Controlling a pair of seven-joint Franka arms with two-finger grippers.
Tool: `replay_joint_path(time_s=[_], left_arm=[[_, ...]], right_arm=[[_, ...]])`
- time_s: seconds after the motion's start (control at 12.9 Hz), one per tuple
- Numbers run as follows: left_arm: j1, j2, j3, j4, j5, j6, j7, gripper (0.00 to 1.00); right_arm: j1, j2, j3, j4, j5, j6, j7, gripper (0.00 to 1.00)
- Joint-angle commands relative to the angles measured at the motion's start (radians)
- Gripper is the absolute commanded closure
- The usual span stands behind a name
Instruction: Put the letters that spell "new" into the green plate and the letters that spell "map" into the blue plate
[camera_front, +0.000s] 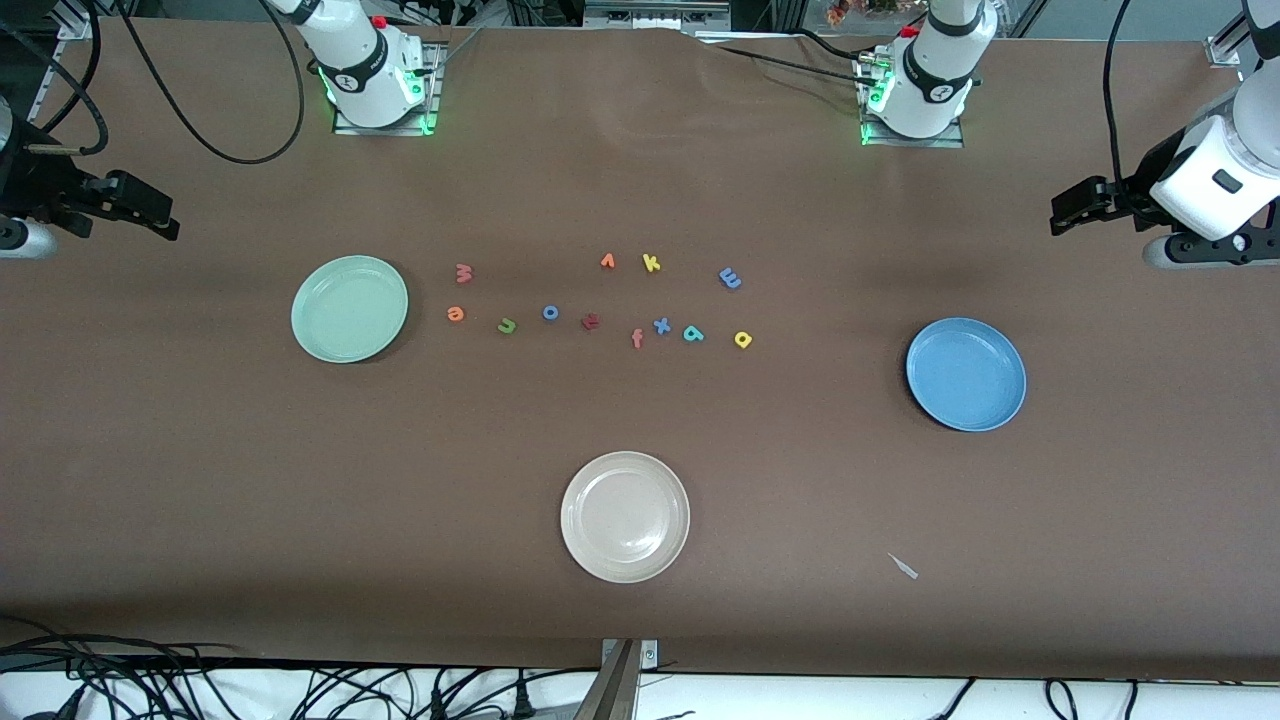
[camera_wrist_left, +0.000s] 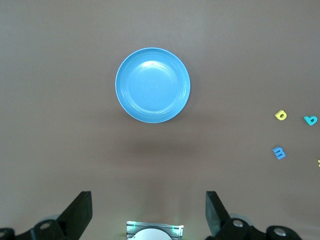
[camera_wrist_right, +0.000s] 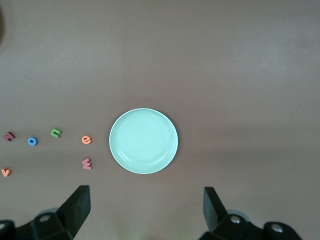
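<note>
Front camera high; wrist cameras look down (each over a plate (camera_front: 966, 375)).

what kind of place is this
Probably a robotics lab: two arm bases bolted to a brown table, loose cables along its edge, and foam letters between three plates as a sorting test.

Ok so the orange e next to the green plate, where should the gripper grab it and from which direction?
Judging by its pose, come straight down from above. The orange e lies flat on the table, too thin for a side approach. Pinch across its outer edges, fingers straddling the whole letter. The salmon w and the green plate sit apart from it, so the open right gripper should have room.
</note>
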Motion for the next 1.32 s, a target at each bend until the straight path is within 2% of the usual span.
replay_joint_path(time_s=[0.0,1.24], left_arm=[[0.008,-0.022,-0.002,-0.02,-0.03,0.004,0.024,0.0],[0.007,-0.019,-0.007,-0.024,-0.023,0.007,0.024,0.0]], right_arm=[[-0.003,0.002,0.007,0.013,0.001,-0.013,0.016,0.0],[-0.005,0.007,0.0,0.011,0.036,-0.018,0.016,0.0]])
